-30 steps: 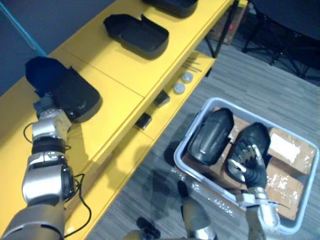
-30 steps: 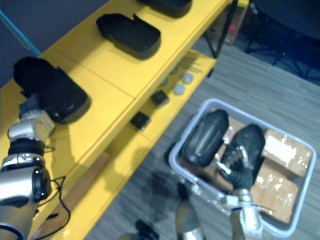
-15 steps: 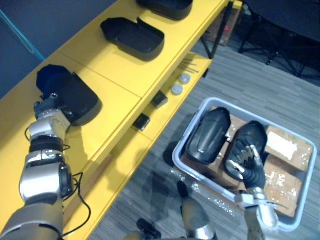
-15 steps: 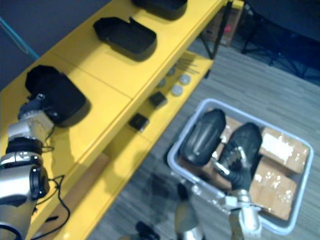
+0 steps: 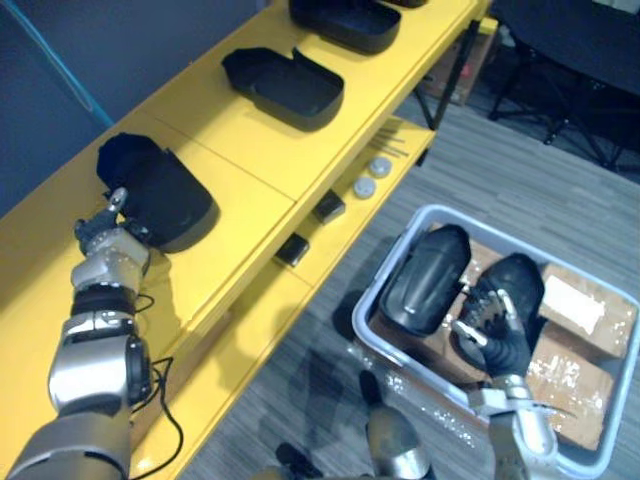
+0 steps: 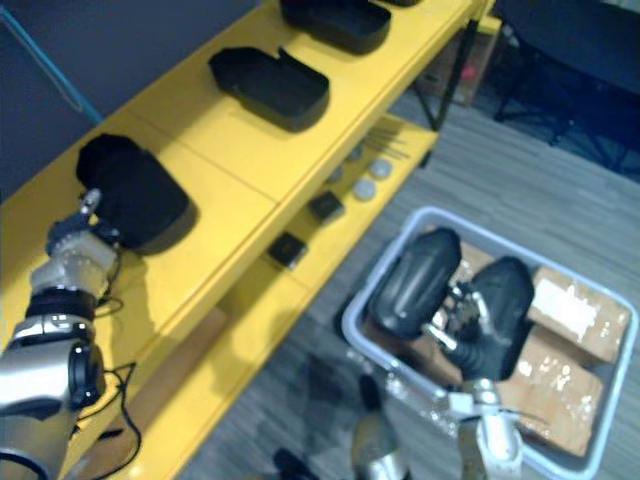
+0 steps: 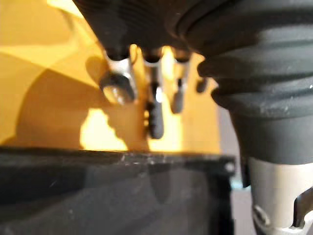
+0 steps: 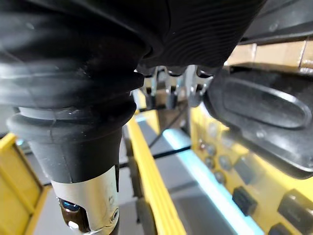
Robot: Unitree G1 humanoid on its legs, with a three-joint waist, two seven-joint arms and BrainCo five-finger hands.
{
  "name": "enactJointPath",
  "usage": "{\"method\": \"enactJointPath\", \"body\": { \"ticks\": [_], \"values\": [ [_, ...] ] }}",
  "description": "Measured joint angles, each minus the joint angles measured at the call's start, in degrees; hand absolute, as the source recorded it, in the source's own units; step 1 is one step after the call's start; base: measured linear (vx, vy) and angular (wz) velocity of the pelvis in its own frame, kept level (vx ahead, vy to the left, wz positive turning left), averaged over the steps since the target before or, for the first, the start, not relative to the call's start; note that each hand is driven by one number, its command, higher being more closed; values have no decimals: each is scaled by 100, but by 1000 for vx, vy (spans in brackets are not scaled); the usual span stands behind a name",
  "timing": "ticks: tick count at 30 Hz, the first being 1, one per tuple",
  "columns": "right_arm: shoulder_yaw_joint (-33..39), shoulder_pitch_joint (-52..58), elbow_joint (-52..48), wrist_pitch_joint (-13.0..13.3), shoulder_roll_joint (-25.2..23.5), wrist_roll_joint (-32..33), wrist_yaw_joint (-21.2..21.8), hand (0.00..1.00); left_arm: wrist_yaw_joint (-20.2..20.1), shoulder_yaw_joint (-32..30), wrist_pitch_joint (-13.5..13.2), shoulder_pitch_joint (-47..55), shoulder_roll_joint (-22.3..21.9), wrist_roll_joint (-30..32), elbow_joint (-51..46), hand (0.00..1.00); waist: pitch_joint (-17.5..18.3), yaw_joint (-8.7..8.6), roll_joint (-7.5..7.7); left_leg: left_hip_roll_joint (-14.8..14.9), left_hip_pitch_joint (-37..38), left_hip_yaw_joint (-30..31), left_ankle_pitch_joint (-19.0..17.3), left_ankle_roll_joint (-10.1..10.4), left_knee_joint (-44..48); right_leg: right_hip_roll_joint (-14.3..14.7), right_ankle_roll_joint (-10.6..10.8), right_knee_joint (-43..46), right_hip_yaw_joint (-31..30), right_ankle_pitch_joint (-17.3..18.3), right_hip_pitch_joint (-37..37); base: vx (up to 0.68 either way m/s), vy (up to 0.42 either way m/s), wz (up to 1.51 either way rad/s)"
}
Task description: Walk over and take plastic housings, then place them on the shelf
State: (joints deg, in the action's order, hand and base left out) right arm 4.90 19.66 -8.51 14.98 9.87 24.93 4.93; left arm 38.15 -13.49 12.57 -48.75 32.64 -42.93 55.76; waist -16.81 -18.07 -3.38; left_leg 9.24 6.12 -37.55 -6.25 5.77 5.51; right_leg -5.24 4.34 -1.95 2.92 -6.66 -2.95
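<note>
The left robot hand [image 5: 103, 238] hung slack-fingered, holding nothing, just beside a black housing [image 5: 165, 195] that lay on the yellow shelf [image 5: 240, 150] (that placement looked finished). The right robot hand [image 5: 497, 330] lay over a second housing [image 5: 520, 285] in the grey bin [image 5: 366, 310]; whether it gripped, I could not tell. Next, I judged, came drawing the left hand back from the placed housing.
</note>
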Motion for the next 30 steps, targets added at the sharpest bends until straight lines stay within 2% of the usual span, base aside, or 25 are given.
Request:
{"method": "enactJointPath", "body": {
  "ticks": [4, 11, 23, 30],
  "values": [
    [-101, 34, 20, 0, 28, -2, 5, 0, -4, -9, -121, 175, -117, -318, 0, 0, 172, 11, -66, 3, -10, 12, 3, 5, -16, 8, -3, -67, 17, -28, 23, -42, -23, 2],
    [-171, 40, 223, -4, 30, -13, -6, 0, -367, 122, -169, 504, -294, -889, -7, 0, 554, 47, 30, -18, 84, 62, 24, 34, -105, 10, 5, -245, 52, -88, 210, -66, -17, 3],
    [-168, 38, 329, -6, 75, -103, -7, 0, -549, 360, -234, 513, -378, -1138, -11, 0, 672, 148, 95, -26, 99, 44, 35, 45, -118, 10, 5, -255, 49, -112, 220, -63, -20, 0],
    [-168, 34, 507, 0, 76, -107, -3, 0, -837, 523, -251, 545, -319, -1566, -9, 0, 717, 167, 152, -30, 97, 49, 35, 45, -115, 0, 6, -255, 56, -118, 227, -77, -21, 1]
  ]
}}
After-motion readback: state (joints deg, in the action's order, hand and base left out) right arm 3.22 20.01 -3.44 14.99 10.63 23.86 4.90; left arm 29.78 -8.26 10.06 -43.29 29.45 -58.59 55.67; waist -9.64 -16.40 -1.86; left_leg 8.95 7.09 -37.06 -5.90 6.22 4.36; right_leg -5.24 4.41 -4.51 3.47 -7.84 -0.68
